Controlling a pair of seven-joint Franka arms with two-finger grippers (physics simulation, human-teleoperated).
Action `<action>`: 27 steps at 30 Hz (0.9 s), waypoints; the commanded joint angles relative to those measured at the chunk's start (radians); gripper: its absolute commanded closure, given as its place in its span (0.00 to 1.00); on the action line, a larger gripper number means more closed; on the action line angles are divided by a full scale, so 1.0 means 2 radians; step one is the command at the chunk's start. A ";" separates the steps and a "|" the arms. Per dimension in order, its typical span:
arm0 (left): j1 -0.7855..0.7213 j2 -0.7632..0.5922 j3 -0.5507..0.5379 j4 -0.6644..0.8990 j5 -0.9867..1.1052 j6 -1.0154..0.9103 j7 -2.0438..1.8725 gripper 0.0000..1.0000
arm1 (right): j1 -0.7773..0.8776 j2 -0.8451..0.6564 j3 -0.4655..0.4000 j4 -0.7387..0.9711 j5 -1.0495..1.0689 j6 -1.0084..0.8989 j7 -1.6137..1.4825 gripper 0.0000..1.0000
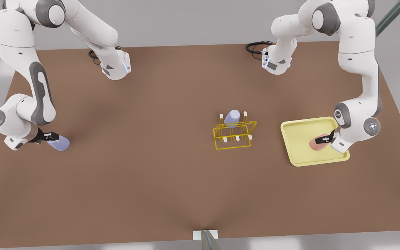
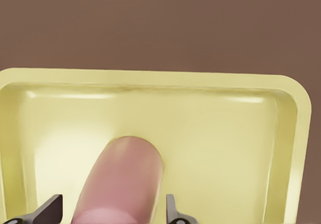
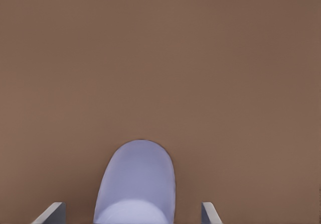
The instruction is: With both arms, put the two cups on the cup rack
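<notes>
A pale pink cup (image 1: 316, 144) (image 2: 123, 184) stands upside down in the yellow tray (image 1: 299, 128) at the front view's right. My left gripper (image 1: 323, 140) (image 2: 111, 213) is open, with one finger on each side of the cup. At the front view's left a lavender-blue cup (image 1: 60, 143) (image 3: 135, 184) stands upside down on the table. There my right gripper (image 1: 51, 137) (image 3: 130, 215) is open, and I see a gap between each finger and the cup. The yellow wire cup rack (image 1: 234, 136) stands mid-table with another lavender cup (image 1: 232, 118) on a back peg.
The tray's raised rim (image 2: 150, 76) surrounds the pink cup. Both arm bases and their black cables (image 1: 255, 47) stand at the table's far edge. Bare brown table (image 1: 144, 146) stretches between the lavender-blue cup and the rack.
</notes>
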 commanded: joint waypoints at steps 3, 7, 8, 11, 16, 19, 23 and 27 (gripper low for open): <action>-0.001 0.004 0.000 -0.020 0.000 0.050 0.029 0.00 | -0.008 0.001 0.000 -0.028 0.001 0.083 -0.096 0.00; -0.001 0.010 0.000 -0.019 0.000 0.051 0.029 0.00 | -0.011 0.010 0.000 -0.046 0.001 0.109 -0.095 0.00; 0.000 0.008 0.000 -0.019 0.000 0.050 0.029 0.15 | -0.011 0.011 0.000 -0.053 0.001 0.125 -0.096 0.00; 0.000 0.007 0.000 -0.019 0.000 0.049 0.029 0.15 | -0.016 0.029 0.000 -0.050 0.000 0.128 -0.096 0.00; -0.001 0.000 0.000 -0.018 0.000 0.045 0.016 0.14 | -0.018 0.037 0.000 -0.053 0.000 0.133 -0.097 0.00; -0.005 -0.008 -0.001 -0.017 0.000 0.028 -0.001 0.15 | -0.018 0.038 0.001 -0.054 0.000 0.134 -0.096 0.00; -0.017 -0.037 -0.011 -0.011 0.001 -0.022 -0.064 0.15 | -0.018 0.035 0.001 -0.054 -0.001 0.132 -0.096 0.02; -0.021 -0.030 -0.044 0.014 0.000 -0.056 -0.109 0.15 | -0.017 0.033 0.004 -0.054 -0.001 0.128 -0.096 0.05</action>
